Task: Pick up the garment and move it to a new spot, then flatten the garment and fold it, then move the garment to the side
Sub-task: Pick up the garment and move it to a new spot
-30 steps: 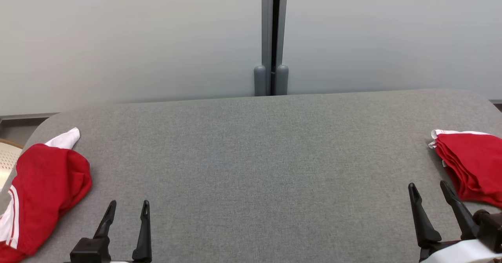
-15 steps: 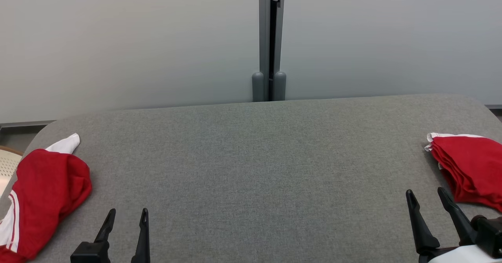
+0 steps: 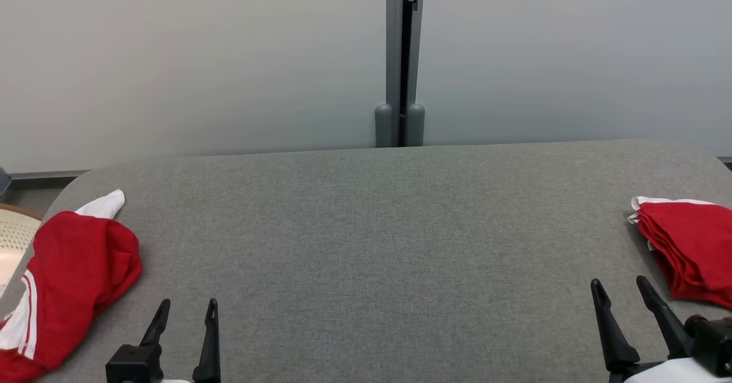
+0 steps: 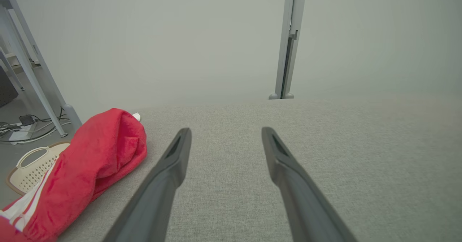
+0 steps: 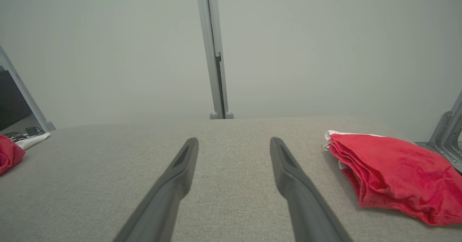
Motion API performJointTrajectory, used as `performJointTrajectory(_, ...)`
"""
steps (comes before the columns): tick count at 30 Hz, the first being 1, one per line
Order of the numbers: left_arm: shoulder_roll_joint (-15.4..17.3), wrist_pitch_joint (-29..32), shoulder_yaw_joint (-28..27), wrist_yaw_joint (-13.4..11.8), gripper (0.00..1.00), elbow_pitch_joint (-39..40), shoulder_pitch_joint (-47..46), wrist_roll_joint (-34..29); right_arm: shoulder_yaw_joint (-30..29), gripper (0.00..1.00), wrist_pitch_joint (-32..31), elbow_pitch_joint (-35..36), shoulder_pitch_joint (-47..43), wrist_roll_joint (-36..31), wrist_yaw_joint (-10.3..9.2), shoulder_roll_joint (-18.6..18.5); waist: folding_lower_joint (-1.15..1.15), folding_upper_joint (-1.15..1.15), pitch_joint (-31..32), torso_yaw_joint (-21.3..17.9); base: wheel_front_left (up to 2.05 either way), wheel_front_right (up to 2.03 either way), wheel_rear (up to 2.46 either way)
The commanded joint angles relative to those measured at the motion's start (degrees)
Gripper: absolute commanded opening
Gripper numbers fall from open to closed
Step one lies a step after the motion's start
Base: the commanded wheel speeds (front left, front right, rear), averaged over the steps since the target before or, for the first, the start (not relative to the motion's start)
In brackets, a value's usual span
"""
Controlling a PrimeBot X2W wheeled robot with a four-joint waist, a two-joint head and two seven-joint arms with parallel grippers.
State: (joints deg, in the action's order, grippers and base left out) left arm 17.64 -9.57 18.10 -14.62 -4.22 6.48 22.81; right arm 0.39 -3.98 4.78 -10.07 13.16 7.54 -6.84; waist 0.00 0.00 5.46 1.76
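Note:
A crumpled red garment (image 3: 68, 280) with white trim lies at the table's left edge, partly hanging over it; the left wrist view shows this garment (image 4: 86, 162) left of my fingers. A folded red stack (image 3: 689, 248) with white edging rests at the right edge, and that stack (image 5: 393, 173) sits right of my fingers in the right wrist view. My left gripper (image 3: 186, 308) hovers open near the front left, just right of the crumpled garment and apart from it. My right gripper (image 3: 620, 286) is open at the front right, close beside the stack without touching.
The grey fabric-covered table (image 3: 377, 240) stretches between both piles. Pale partition panels with a grey post (image 3: 400, 57) stand behind it. A cream perforated basket (image 4: 30, 166) sits on the floor beyond the left edge, near cables and a metal frame leg (image 4: 36, 68).
The head camera has shifted slightly, so the whole picture slid a little. Both grippers stay open and the garments lie where they were.

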Motion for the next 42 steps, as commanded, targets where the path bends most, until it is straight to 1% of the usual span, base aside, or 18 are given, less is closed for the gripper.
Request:
performJointTrajectory(1,0.3,-0.2,-0.1,0.1,1.0,-0.1,-1.1,0.2,-0.4,1.0,0.5,0.0,0.2,-0.2,-0.1,0.0,0.0,0.0,-0.1,0.6,0.0,0.0,0.0)
performJointTrajectory(6,0.0,-0.5,-0.4,0.4,1.0,-0.3,-3.3,0.7,0.1,1.0,0.4,1.0,-0.3,-0.3,-0.1,0.5,0.0,0.0,-0.6,4.5,0.0,0.0,0.0)
performJointTrajectory(11,-0.7,-1.2,0.0,1.8,1.0,-1.4,-6.6,1.1,0.0,1.0,0.1,1.9,-0.2,-0.1,-0.08,0.8,0.0,0.0,-1.1,10.7,0.0,0.0,0.0)
performJointTrajectory(15,-1.4,-2.5,0.0,2.4,1.0,-2.5,-8.2,1.4,0.4,1.0,-0.4,2.6,0.2,-0.4,-0.07,0.8,0.0,0.0,-0.9,15.7,0.0,0.0,0.0)
performJointTrajectory(18,-1.2,-3.0,0.2,2.6,1.0,-2.9,-8.8,0.9,0.5,1.0,-0.6,2.8,0.7,-0.2,-0.07,0.9,0.0,0.0,-0.6,18.9,0.0,0.0,0.0)
performJointTrajectory(22,-0.7,-3.3,0.1,2.7,1.0,-3.4,-9.4,0.6,1.1,1.0,-0.8,2.5,0.9,-0.1,-0.07,0.9,0.0,0.0,-0.4,21.9,0.0,0.0,0.0)
performJointTrajectory(25,-0.3,-3.5,-0.2,2.5,1.0,-3.7,-9.3,0.6,1.4,1.0,-0.6,2.3,1.4,0.0,-0.07,0.8,0.0,0.0,-0.3,23.1,0.0,0.0,0.0)
performJointTrajectory(30,0.4,-3.5,-0.3,2.0,1.0,-3.8,-9.1,0.2,1.5,1.0,-0.6,2.0,1.4,-0.1,-0.07,0.9,0.0,0.0,-0.3,24.0,0.0,0.0,0.0)
performJointTrajectory(39,0.5,-2.9,0.4,1.5,1.0,-4.0,-9.8,0.0,1.3,1.0,-0.6,1.8,1.8,0.0,-0.07,0.6,0.0,0.0,-0.7,24.0,0.0,0.0,0.0)
performJointTrajectory(42,0.3,-2.7,0.7,1.8,1.0,-4.6,-10.4,0.0,1.4,1.0,-0.8,2.0,2.1,-0.1,-0.07,0.4,0.0,0.0,-1.3,23.7,0.0,0.0,0.0)
